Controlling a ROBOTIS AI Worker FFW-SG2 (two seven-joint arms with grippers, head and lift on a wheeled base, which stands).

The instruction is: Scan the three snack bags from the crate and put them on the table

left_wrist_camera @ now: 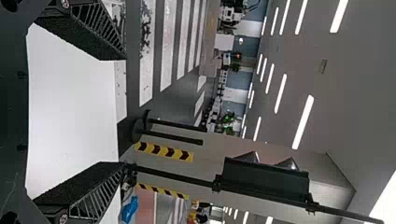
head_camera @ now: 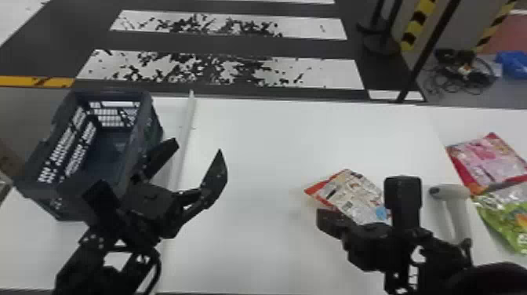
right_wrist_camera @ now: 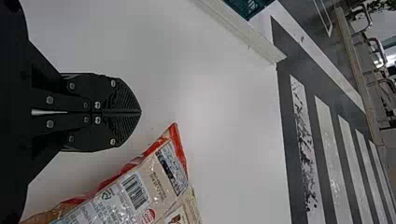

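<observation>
White table (head_camera: 255, 157) supported a snack bag (head_camera: 353, 194) beside the right gripper (head_camera: 322, 220), its fingers together; the left gripper (head_camera: 199, 145) stood wide near the crate (head_camera: 153, 129). Pink (head_camera: 488, 161) and green bags (head_camera: 504, 219) lay right of a scanner (head_camera: 457, 192); striped flooring (head_camera: 333, 72) extended beyond.

Head view: from above, forward-down across the tabletop (head_camera: 255, 137). Left wrist view: roughly level, taking in the ceiling (left_wrist_camera: 350, 70). Right wrist view: close, obliquely downward. Shared: tabletop, striped floor (head_camera: 333, 74).
</observation>
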